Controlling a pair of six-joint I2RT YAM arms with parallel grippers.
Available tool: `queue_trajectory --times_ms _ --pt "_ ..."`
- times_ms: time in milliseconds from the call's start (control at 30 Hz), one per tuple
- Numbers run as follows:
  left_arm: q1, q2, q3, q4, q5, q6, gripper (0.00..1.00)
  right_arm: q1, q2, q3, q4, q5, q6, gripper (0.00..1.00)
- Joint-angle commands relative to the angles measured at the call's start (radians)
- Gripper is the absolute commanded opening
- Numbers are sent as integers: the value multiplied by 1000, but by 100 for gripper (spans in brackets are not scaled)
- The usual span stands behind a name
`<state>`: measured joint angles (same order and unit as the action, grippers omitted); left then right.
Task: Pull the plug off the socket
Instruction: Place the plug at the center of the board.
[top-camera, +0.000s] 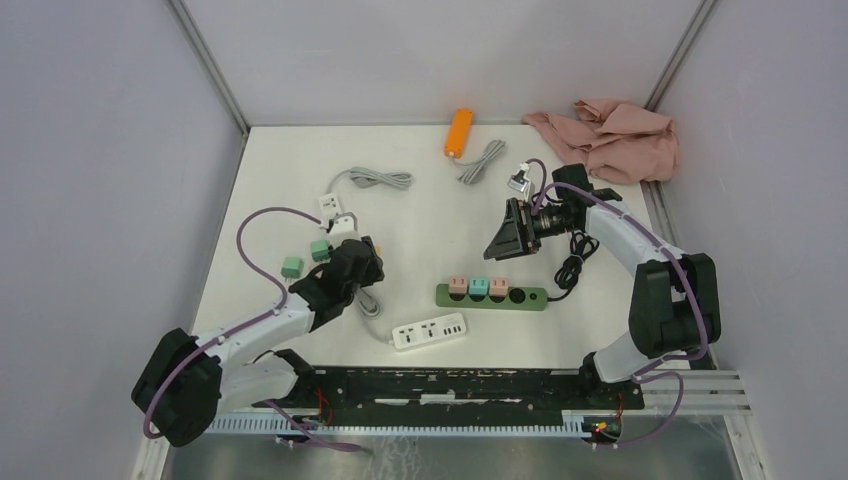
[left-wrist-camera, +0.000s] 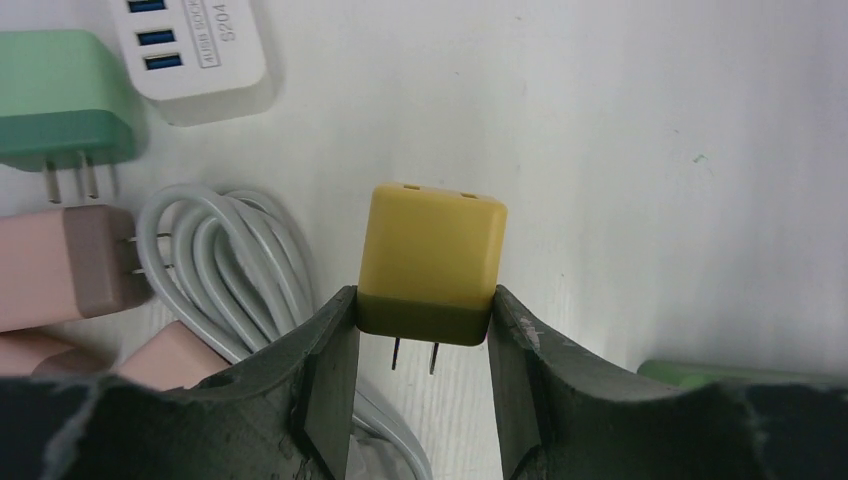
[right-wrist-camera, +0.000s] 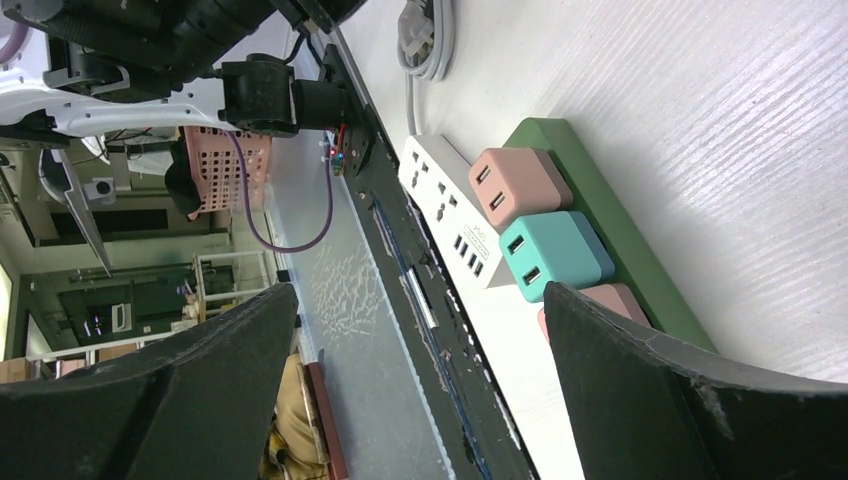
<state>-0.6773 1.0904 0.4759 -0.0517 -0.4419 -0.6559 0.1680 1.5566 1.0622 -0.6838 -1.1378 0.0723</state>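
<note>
Left tool grips yellow plug near white strip marked S204.

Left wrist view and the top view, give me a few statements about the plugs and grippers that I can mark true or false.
1. The left gripper is shut on a yellow plug. True.
2. The yellow plug's prongs are seated in a socket. False: its prongs hang bare above the table, in no socket.
3. The right gripper is shut on a plug. False: it is open and holds nothing.
4. Three plugs sit in the green power strip. True.
5. The pink cloth covers the orange power strip. False: the cloth lies in the far right corner, apart from the orange strip.
</note>
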Motion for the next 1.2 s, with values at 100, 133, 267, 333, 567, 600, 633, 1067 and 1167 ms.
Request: queue_trajectory --times_ms 100,133,267,333,567,600,633,1067,1167 --pt "72 27 24 -3 -47 -74 5 -3 -4 43 -4 -2 -23 100" --pt "79 46 33 -12 -48 -78 6 -4 -4 44 -4 -2 -24 100" --pt "96 150 105 -80 -75 -99 7 -3 -3 45 -6 -1 -26 100" --pt "97 198 143 -120 -94 -109 7 -3 -2 44 -6 -2 -26 100" --pt "101 299 207 -161 -109 -125 18 -3 0 45 -12 -3 -29 100" --pt "101 306 211 -162 -111 -127 23 -3 1 46 -13 -3 -31 100" --pt "101 310 214 -163 -114 -129 25 -3 1 46 -13 -3 -31 100" --pt "104 250 199 -171 -129 -143 86 -3 -3 54 -41 -11 -58 100" --pt "104 204 195 -180 -101 -131 86 -4 -9 63 -63 -10 -82 100"
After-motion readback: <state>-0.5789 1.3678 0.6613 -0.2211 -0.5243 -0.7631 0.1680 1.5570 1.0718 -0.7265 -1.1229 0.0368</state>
